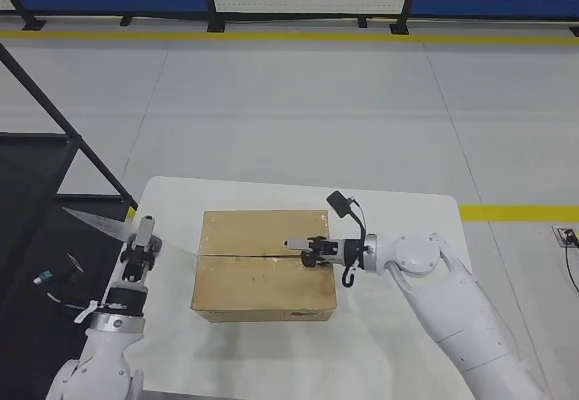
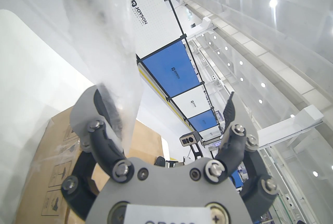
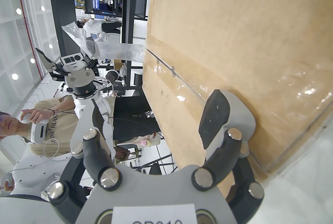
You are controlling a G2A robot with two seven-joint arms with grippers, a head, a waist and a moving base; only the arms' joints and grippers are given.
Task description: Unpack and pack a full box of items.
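Observation:
A closed brown cardboard box point(image 1: 264, 265) sits in the middle of the white table point(image 1: 399, 215). Clear tape runs along its top seam point(image 3: 166, 67). My right gripper point(image 1: 301, 246) hovers over the seam near the box's right side, open point(image 3: 156, 115), with one pad point(image 3: 214, 115) against the box top point(image 3: 247, 35). My left gripper point(image 1: 141, 246) stands off the box's left side, open point(image 2: 165, 100). A peeled strip of clear tape point(image 2: 104, 27) clings to one of its fingers point(image 2: 106, 108). The strip point(image 1: 94, 220) trails away to the left, and the right wrist view shows the tape point(image 3: 119, 50) spanning from the box edge to the left gripper point(image 3: 70, 59).
A black metal frame point(image 1: 59, 125) and a dark mat with cables point(image 1: 29, 270) stand left of the table. Bare table lies behind the box and to its right. The box's side carries printed handling symbols point(image 2: 56, 173).

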